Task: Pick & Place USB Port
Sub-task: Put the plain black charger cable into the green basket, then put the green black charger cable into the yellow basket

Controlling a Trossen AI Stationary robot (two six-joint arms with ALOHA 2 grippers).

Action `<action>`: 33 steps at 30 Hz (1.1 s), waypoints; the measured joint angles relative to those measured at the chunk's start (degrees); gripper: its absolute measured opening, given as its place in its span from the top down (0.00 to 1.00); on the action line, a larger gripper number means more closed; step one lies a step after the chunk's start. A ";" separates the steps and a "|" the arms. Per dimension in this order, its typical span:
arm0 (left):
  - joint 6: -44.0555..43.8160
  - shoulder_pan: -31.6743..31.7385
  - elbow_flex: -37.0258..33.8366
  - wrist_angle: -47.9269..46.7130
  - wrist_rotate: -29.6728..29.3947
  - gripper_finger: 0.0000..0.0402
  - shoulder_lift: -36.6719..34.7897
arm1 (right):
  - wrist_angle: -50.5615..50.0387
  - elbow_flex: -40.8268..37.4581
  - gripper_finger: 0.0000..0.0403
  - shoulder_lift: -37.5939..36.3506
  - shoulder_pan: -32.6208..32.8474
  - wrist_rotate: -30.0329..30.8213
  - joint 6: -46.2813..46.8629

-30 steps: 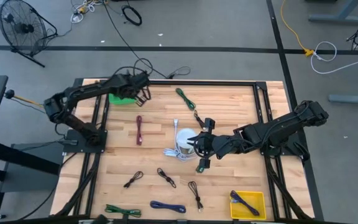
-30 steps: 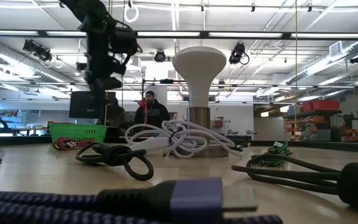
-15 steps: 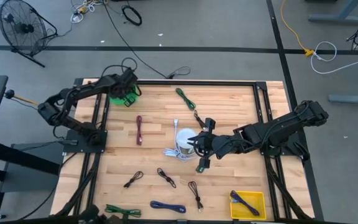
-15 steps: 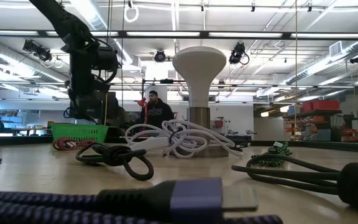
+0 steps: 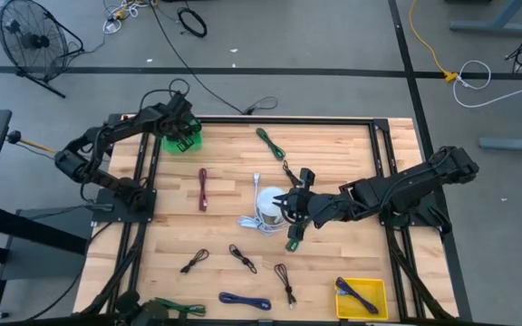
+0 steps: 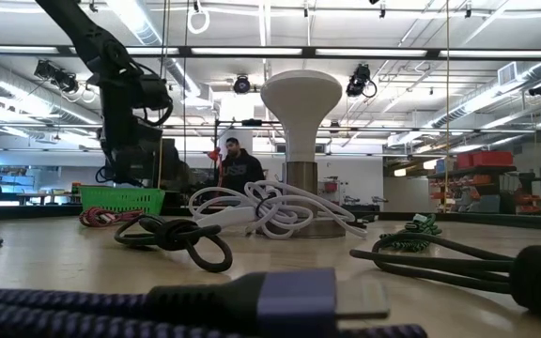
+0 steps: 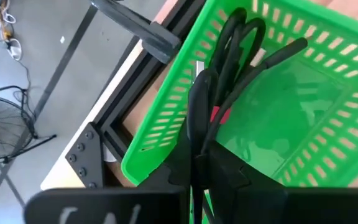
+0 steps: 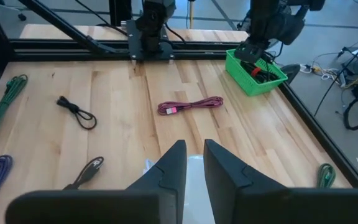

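My left gripper [image 5: 185, 136] hangs over the green basket [image 5: 180, 142] at the far left corner of the table [image 5: 333, 163]. Fingers pinched tight on a bundled black cable [image 7: 229, 56]; its loops and plug ends dangle inside the basket, w/ a red bit showing on the bundle. From the left wrist cam I can't tell if the cable touches the basket floor. Low view: left arm comes down from above right at the basket.

My right gripper [image 5: 295, 210] sits mid-table, just beside the white lamp-shaped stand [image 5: 269, 201] w/ the white cable [image 5: 250, 220] around its base. Fingers [image 8: 173, 163] nearly closed, a thin gap between them, nothing in them.

Other cables on the wood: a red one [image 5: 203, 188] near the basket, a green one [image 5: 270, 142] at the far edge, small black ones [image 5: 241, 257] toward the near edge, a blue one [image 5: 243, 300] and another green one [image 5: 179, 307] at the near edge. A yellow tray [image 5: 362, 297] at the near right holds a dark cable.
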 joint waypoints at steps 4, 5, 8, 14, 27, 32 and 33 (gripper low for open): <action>-0.64 1.08 0.00 0.63 0.33 0.87 0.00 | 0.28 0.00 0.86 0.51 -0.83 0.02 0.00; -0.88 1.22 0.00 0.59 0.42 0.84 0.00 | 0.42 0.00 0.86 0.63 -1.03 -0.01 0.00; -0.94 1.40 0.00 0.59 0.63 0.73 0.00 | 0.29 0.00 0.86 0.70 -1.35 0.00 0.00; -1.03 1.40 0.00 0.63 0.62 0.60 0.00 | 0.66 0.00 0.86 0.67 -1.41 0.00 -0.47; -11.26 0.81 7.81 -6.48 6.56 0.58 0.01 | -1.95 0.00 0.86 0.67 -2.92 2.43 0.58; -13.94 -0.77 13.06 -9.30 22.46 0.58 -2.25 | -5.61 0.00 0.86 0.67 -5.07 7.30 2.95; -13.92 -1.28 13.55 -8.97 26.07 0.58 -3.09 | -5.69 0.00 0.86 0.67 -5.63 7.55 2.91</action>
